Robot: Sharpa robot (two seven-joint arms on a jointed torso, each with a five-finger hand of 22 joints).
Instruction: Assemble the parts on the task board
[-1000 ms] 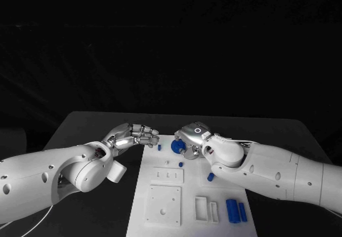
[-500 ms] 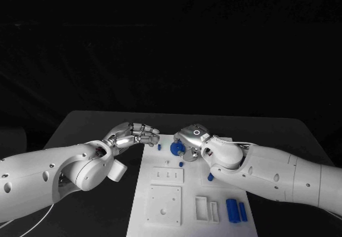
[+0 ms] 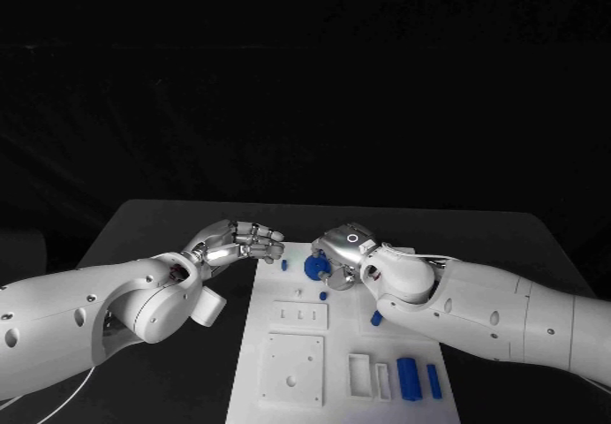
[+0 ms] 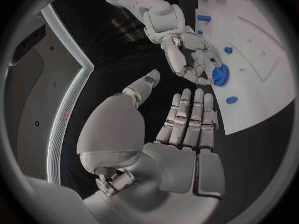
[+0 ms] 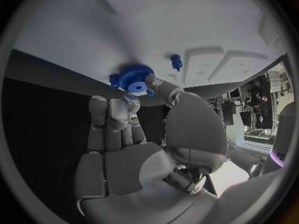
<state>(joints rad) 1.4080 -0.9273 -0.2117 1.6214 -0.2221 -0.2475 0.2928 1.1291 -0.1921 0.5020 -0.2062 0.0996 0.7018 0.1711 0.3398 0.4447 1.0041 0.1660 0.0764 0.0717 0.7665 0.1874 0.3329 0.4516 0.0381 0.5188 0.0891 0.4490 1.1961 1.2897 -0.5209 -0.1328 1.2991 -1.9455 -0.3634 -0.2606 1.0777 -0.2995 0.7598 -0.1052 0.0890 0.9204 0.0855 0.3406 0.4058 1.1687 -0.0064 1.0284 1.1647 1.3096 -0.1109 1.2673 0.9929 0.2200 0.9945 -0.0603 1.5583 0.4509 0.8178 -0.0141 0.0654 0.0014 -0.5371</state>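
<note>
Black table (image 3: 166, 230) lies bare beyond the board (image 3: 405, 311) edges; I see my right hand (image 3: 342, 251) pinching a gear (image 3: 317, 263), my left hand (image 3: 242, 242) half open and empty, no writing legible

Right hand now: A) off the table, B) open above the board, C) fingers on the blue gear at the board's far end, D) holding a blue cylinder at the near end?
C: the right hand has its fingers on the blue gear at the far end of the task board.

A black table (image 3: 166, 225) stands before a seemingly unlit, dark room.
</note>
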